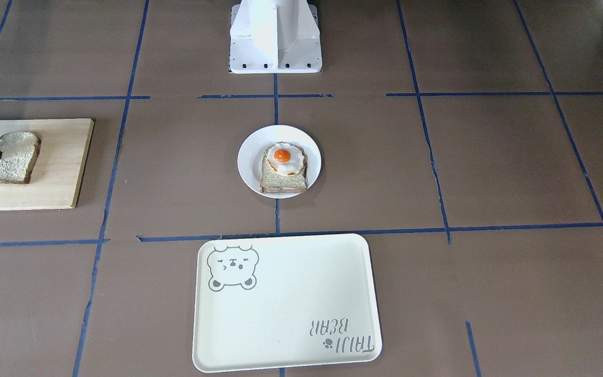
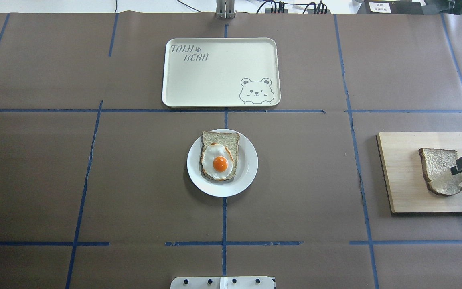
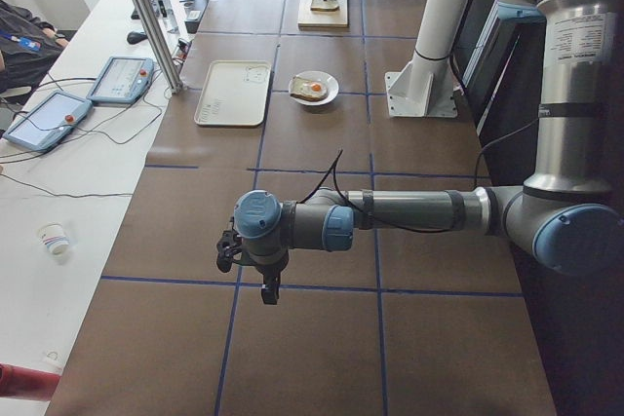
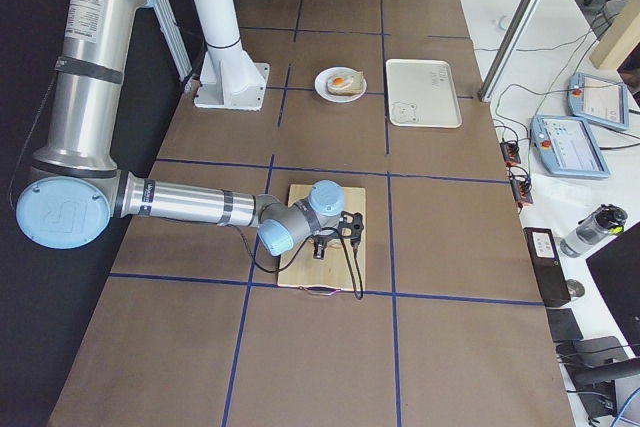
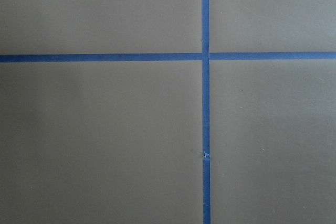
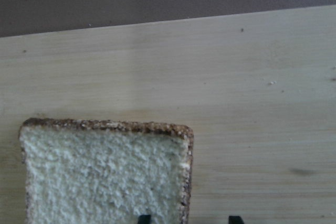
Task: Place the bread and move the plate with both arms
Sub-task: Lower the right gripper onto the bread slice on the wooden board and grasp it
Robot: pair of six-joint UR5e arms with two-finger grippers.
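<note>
The bread (image 2: 439, 170) lies flat on a pale wooden board (image 2: 403, 176) at the right-hand end of the brown worktop (image 2: 134, 180), well apart from the plate (image 2: 249, 160). The right end effector (image 6: 189, 219) hangs low over the slice's outer edge. In the right wrist view one black fingertip (image 6: 144, 219) shows over the crumb and the other over bare wood, with the dark crust between them, so the jaws stand apart and are not clamped on anything. The white plate sits at the middle of the worktop and carries a darker slice (image 2: 219, 138) topped with a fried egg (image 2: 217, 162). On the far side of it from the robot's base, close by, rests a cream tray (image 2: 215, 80) with a bear drawing. The left arm reaches out high over a bare stretch of worktop crossed by blue tape lines (image 5: 205, 103), far from plate and bread. Its end effector (image 3: 249, 270) appears only in the side view, and whether its jaws are apart or together I cannot tell.
</note>
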